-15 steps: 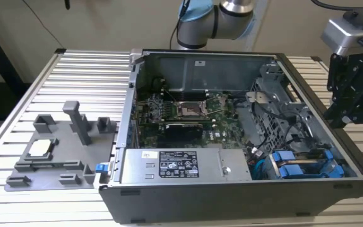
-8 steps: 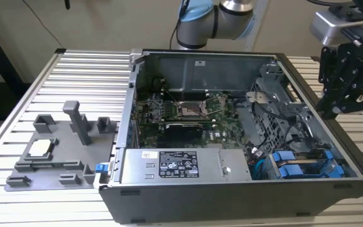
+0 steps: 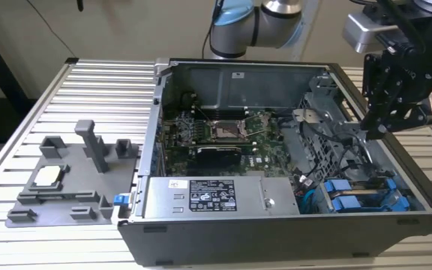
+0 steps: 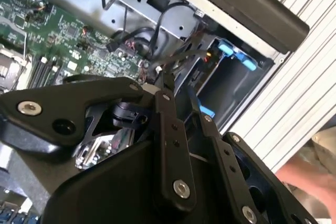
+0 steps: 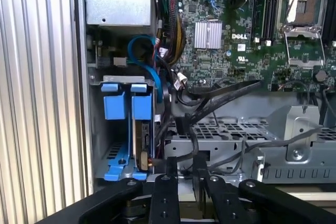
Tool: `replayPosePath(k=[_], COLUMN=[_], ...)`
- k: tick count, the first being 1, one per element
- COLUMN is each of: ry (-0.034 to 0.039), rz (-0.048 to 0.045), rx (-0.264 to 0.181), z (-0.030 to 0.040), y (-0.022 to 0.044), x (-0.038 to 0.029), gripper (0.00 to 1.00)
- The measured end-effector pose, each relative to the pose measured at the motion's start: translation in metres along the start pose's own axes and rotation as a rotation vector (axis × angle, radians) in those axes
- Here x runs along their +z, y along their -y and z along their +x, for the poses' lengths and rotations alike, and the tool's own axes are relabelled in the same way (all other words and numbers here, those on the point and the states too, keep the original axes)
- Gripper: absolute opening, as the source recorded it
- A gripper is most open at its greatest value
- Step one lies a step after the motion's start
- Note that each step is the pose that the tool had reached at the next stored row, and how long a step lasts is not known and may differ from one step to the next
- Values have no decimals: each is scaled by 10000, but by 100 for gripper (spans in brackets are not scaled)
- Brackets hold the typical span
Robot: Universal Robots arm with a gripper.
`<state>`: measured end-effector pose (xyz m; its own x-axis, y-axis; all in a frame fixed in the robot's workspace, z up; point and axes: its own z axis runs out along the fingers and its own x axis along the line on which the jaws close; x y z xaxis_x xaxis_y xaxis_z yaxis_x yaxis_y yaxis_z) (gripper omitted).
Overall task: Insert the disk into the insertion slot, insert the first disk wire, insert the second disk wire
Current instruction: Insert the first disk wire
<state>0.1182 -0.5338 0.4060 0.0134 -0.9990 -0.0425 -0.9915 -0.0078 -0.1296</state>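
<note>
Tool [image 3: 379,130] at exterior view's right, over black PC case [image 3: 276,239], by loose black cables [image 5: 226,92]; grip: can't tell.
Blue-framed silver-grey disk [image 5: 142,135] looks seated in grey sheet-metal slot [image 5: 96,129]; wires prob. not yet plugged.

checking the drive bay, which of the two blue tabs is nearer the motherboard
The blue tab beside the black cables. The other tab sits further out, next to the case wall.
</note>
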Motion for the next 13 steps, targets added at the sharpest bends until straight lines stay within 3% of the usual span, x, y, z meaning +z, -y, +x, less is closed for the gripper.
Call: replayPosePath(k=[4,8,13], ry=[-12,-48,-301], rz=[196,229,228], rx=[-10,-18,-53], z=[-4,-4,-6], y=[-143,-227,-312], x=[-7,-3,12], gripper=[27,27,27])
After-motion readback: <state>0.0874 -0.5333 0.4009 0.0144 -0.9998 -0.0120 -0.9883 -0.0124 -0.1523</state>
